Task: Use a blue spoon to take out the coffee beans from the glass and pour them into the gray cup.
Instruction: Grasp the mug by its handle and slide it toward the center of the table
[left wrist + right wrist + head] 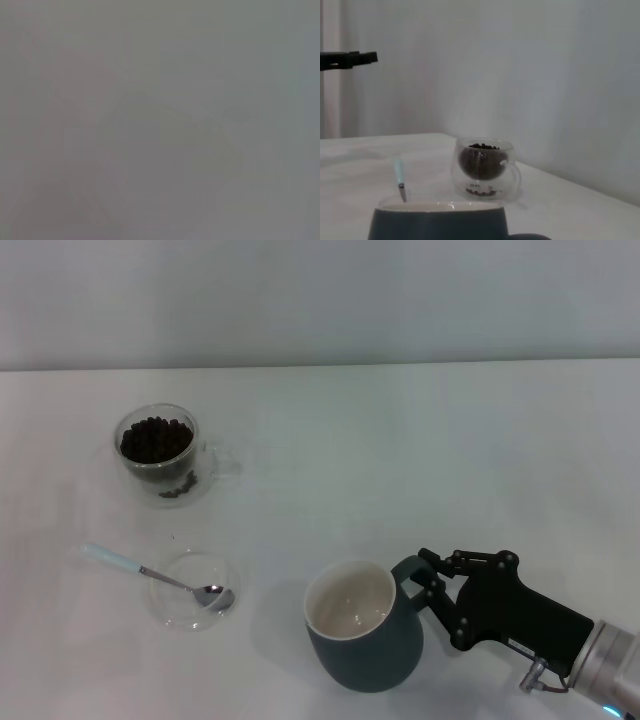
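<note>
With the right gripper, fingers closed on the gray cup handle, steady the cup upright before fetching the blue spoon.

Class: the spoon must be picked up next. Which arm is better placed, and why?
Probably the left: the spoon lies on the robot's left, while the right gripper is busy at the gray cup's handle. The left gripper is unseen.

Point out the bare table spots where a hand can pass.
Bare table spreads right of the glass and beyond the gray cup. It is crowded nearer the robot: blue spoon on its saucer, and the right gripper at the cup's handle.
</note>
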